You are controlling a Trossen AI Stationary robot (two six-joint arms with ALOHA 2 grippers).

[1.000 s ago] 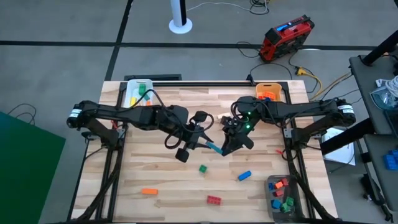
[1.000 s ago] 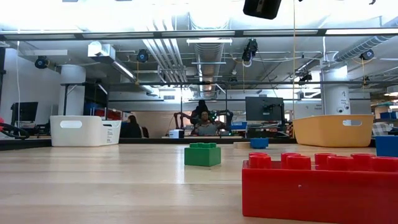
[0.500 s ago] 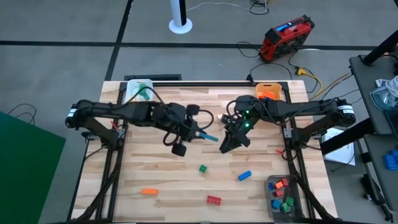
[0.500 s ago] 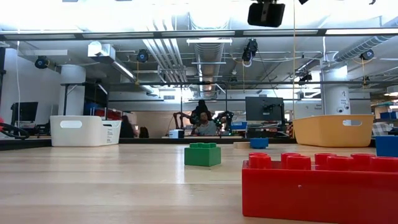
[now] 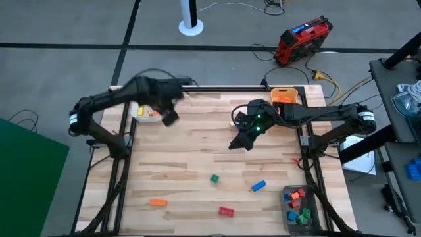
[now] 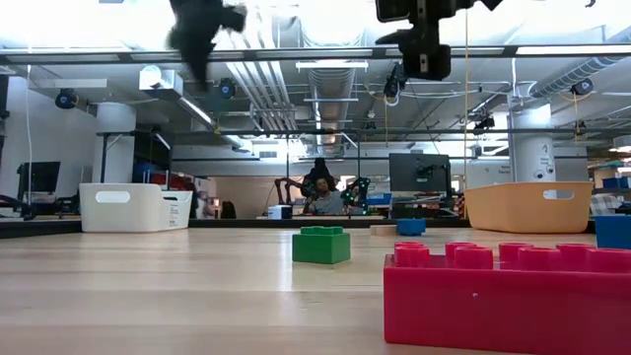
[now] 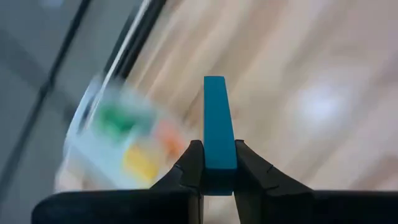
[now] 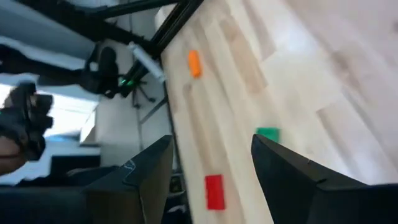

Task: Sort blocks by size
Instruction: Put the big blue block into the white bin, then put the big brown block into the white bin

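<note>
My left gripper hangs above the far left of the table, beside the white bin, shut on a long teal block. The left wrist view shows the bin blurred, with green, yellow and orange blocks inside. My right gripper hovers open above the table's middle, with nothing between its fingers. Loose blocks lie flat on the near half: a green one, a blue one, an orange one and a red one. My left gripper pinches the teal block's near end between its two fingers, one on each broad side. The block sticks straight out beyond the fingertips, in line with the fingers, lifted clear of the table.
An orange bin stands at the far right edge. A grey bin holding several blocks sits at the near right corner. In the low view the red block and the green block lie closest to the near edge.
My left gripper has swung fast from the table's middle toward the far left, up beside the white bin, carrying the teal block away from my right gripper. My right gripper has drawn back a little toward the far edge.
</note>
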